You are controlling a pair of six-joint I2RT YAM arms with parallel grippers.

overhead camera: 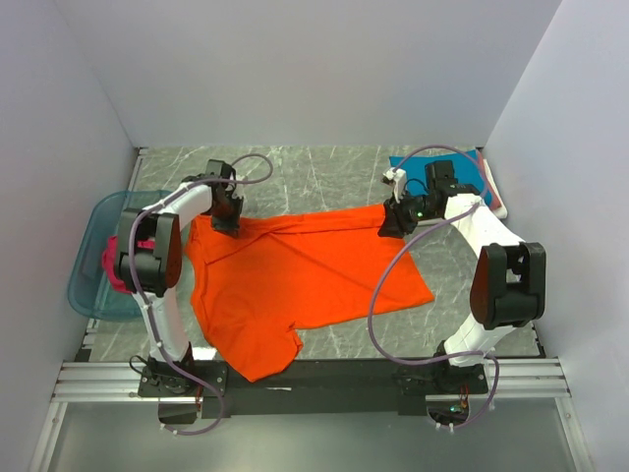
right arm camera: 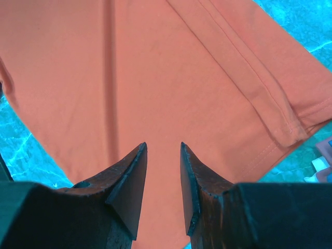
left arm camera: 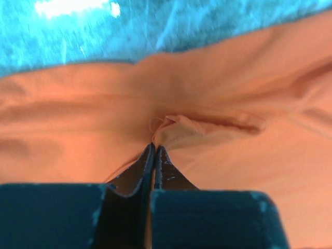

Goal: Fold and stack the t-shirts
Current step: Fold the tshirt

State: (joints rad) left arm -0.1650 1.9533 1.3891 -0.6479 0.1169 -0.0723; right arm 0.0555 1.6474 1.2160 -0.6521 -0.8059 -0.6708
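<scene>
Tee (overhead camera: 305, 275) pinched shut by left gripper (left arm camera: 154, 149) — along its far edge.
Right gripper (right arm camera: 163, 150) (jaws parted) is poised over the tee's right end.

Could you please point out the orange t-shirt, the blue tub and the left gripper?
orange t-shirt (overhead camera: 305, 285), top external view, middle of its body.
blue tub (overhead camera: 86, 295), top external view, near-left wall.
left gripper (left arm camera: 154, 148), left wrist view, between its closed tips.

Bare surface (overhead camera: 324, 177) lies open along the far wall (overhead camera: 314, 79) and at the near right, while the tub (overhead camera: 90, 287) blocks the left edge, the orange shirt (overhead camera: 295, 275) covers the middle, and the teal shirt (overhead camera: 410, 171) fills the far right corner.
</scene>
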